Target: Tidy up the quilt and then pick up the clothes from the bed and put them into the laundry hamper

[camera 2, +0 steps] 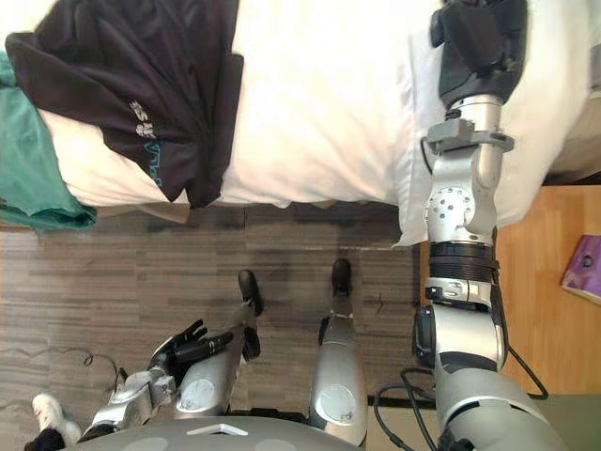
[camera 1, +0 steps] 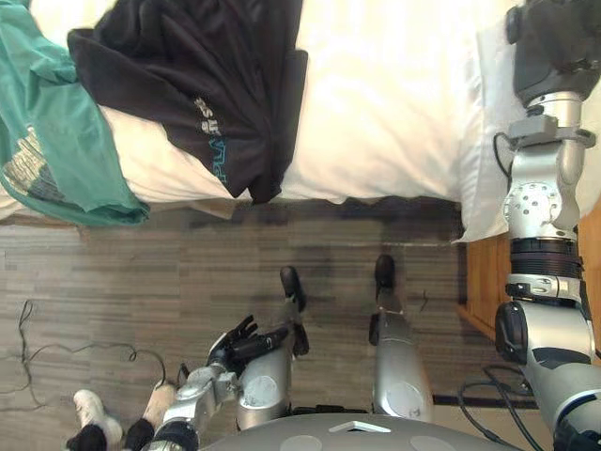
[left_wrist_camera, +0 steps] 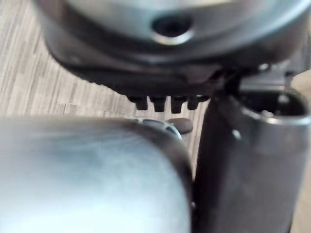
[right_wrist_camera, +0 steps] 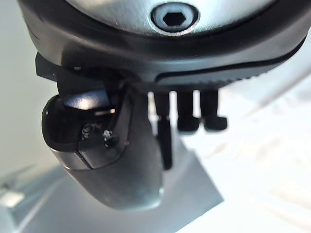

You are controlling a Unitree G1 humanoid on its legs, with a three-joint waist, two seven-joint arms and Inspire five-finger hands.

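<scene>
Bed (camera 1: pixel 394 94) | black garment (camera 1: pixel 216 85) overhangs edge | green garment (camera 1: pixel 56 141), right hand (camera 2: pixel 479 38) cropped

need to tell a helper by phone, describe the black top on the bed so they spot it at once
Find the white bed above the wood floor. On its left part a black garment lies crumpled, drooping over the near edge. Its left neighbour is a teal garment; this one is black with pale lettering.

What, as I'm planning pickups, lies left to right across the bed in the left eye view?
Green shirt → black garment → quilt → right robot hand.
</scene>
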